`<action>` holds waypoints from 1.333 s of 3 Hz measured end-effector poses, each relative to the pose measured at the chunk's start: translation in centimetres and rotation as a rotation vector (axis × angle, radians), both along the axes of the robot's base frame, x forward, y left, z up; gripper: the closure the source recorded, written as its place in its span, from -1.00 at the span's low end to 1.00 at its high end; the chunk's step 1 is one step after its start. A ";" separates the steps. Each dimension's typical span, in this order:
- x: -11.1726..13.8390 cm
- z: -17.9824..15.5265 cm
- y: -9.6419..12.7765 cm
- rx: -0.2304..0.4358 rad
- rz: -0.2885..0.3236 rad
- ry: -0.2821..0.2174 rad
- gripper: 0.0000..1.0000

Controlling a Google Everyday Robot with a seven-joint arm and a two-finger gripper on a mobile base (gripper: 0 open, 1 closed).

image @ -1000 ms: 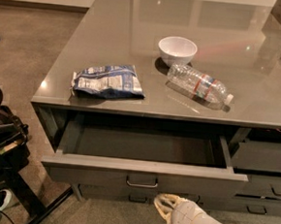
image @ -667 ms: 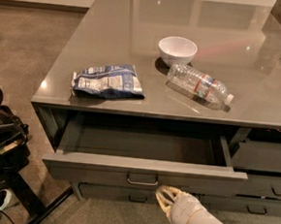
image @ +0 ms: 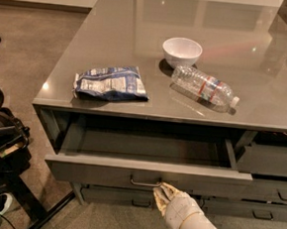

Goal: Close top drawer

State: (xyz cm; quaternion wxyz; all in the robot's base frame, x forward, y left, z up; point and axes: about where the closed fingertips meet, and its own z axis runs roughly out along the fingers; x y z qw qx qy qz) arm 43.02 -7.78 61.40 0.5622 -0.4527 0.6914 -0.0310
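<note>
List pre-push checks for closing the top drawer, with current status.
1. Top drawer is pulled out, so there is travel left to close: ok.
2. Gripper sits at the drawer front, just below and right of the handle: ok.
3. Gripper is touching the front: cannot tell.
4. Nothing sticks up from the visible part of the drawer's interior: ok.
5. Chip bag, water bottle and white bowl lie on the countertop, none hanging over the opening: ok.
</note>
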 end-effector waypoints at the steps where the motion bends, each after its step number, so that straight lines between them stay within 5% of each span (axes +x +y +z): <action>1: 0.1 0.0 -0.1 -0.002 -0.001 -0.004 1.00; 4: 1.7 -0.1 -0.5 -0.013 -0.008 -0.047 1.00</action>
